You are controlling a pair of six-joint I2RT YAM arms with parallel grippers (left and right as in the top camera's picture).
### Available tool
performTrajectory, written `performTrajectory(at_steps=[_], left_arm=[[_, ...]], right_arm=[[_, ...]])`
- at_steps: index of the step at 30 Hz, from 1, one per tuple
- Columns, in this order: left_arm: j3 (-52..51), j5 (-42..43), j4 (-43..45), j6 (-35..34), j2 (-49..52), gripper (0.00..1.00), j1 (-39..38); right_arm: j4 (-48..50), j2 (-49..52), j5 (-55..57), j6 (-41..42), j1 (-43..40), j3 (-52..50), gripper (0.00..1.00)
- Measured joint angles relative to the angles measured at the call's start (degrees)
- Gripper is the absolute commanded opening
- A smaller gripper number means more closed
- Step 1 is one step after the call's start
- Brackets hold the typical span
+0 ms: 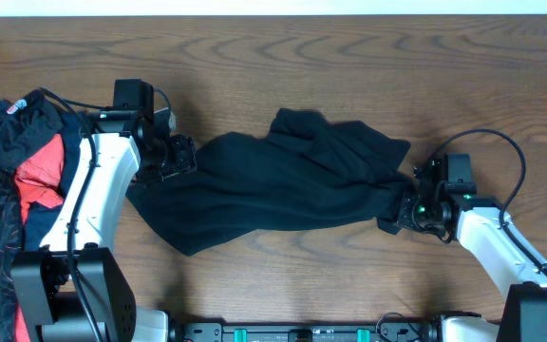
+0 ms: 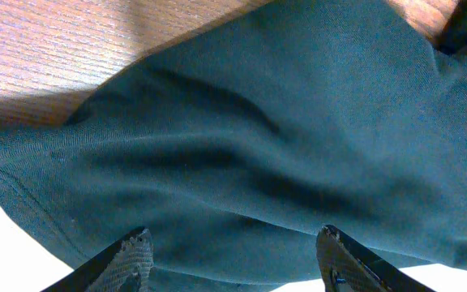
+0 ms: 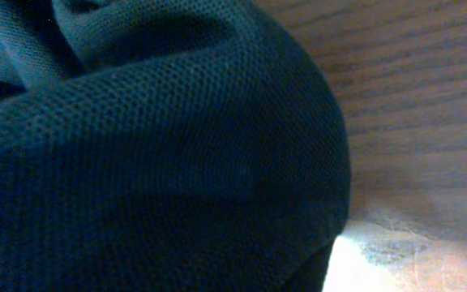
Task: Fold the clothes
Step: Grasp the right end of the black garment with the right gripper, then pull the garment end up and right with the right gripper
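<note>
The black garment (image 1: 283, 180) lies crumpled, its long axis running left to right; the right gripper (image 1: 408, 211) is closed, apparently pinching the right end; the left gripper (image 1: 177, 157), jaws apart and gripping nothing, sits at the left end, cloth just ahead of its fingers (image 2: 132, 259).

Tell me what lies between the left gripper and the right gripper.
The black garment spans the whole stretch from left gripper to right gripper, seen in the overhead view.
</note>
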Motion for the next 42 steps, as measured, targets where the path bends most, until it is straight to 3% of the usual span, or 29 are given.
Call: performTrajectory(at_steps=[15, 25, 29, 31, 35, 42], left_arm=[[0.0, 0.22, 0.02, 0.0, 0.0, 0.67, 0.0], [0.0, 2.58, -0.09, 0.0, 0.0, 0.66, 0.0], [0.0, 2.82, -1.38, 0.0, 0.0, 0.52, -0.04], [0.0, 2.97, -2.12, 0.15, 0.0, 0.51, -0.31], [0.0, 2.99, -4.22, 0.37, 0.0, 0.58, -2.16], [-1.33, 3.26, -5.7, 0.2, 0.0, 0.61, -10.54]], right_arm=[[-14.95, 0.0, 2.45, -4.26, 0.0, 25.16, 0.01], [-16.72, 0.0, 11.02, -7.56, 0.0, 38.93, 0.01], [-16.68, 0.0, 13.57, -8.63, 0.0, 43.87, 0.01], [-16.65, -0.02, 14.45, -9.05, 0.0, 45.46, 0.01], [-17.66, 0.02, 15.37, -9.46, 0.0, 46.03, 0.01], [-20.41, 2.73, 15.91, -9.53, 0.0, 46.05, 0.01]])
